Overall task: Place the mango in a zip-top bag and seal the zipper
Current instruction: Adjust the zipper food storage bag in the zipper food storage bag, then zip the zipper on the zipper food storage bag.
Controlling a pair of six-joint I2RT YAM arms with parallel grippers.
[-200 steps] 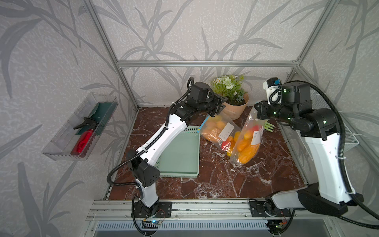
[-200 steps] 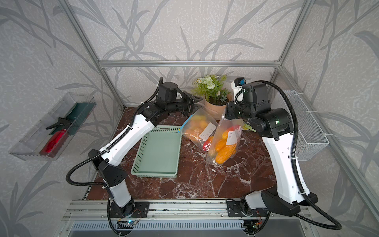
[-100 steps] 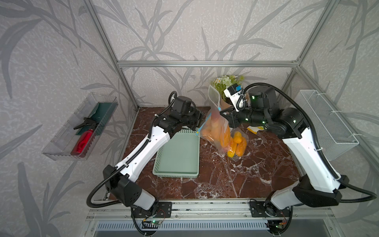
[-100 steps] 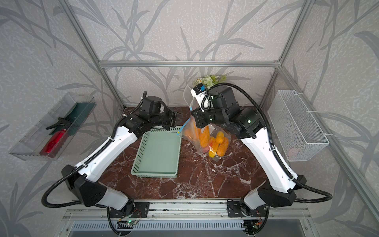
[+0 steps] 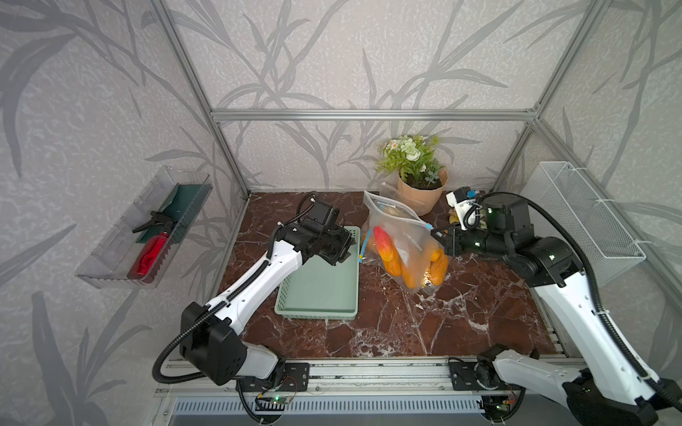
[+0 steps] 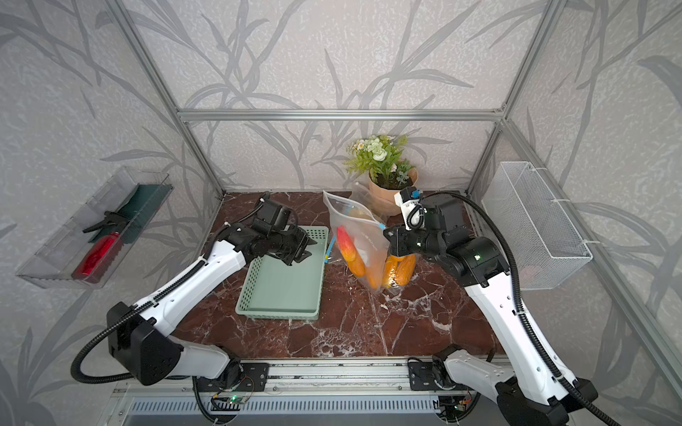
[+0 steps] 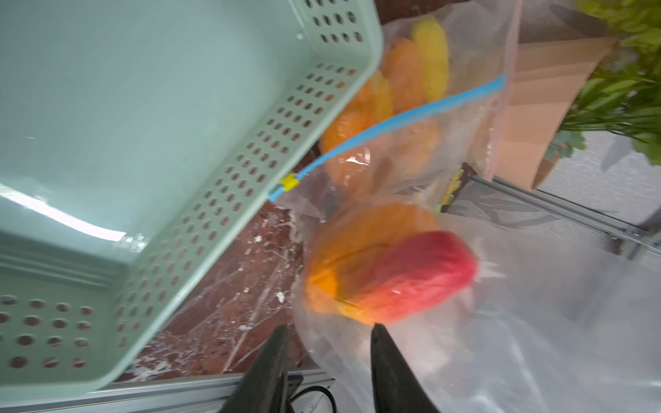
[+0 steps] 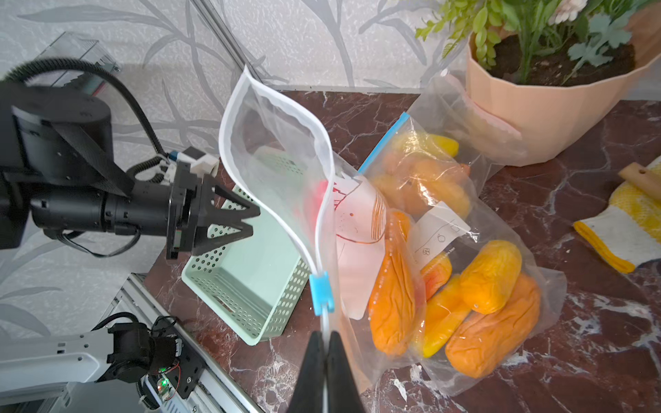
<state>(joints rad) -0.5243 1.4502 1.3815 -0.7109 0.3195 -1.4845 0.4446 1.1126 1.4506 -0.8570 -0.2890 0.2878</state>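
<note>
Clear plastic bag (image 5: 407, 236) hangs upright from the right hand (image 8: 325, 338), which is pinched on its mouth corner just below the blue slider (image 8: 322, 293). Red-orange mango (image 5: 383, 240) now sits inside. Left hand (image 8: 254, 222), half spread and empty, has backed off over the green basket (image 5: 317, 295). The mouth gapes, so sealing looks next.
</note>
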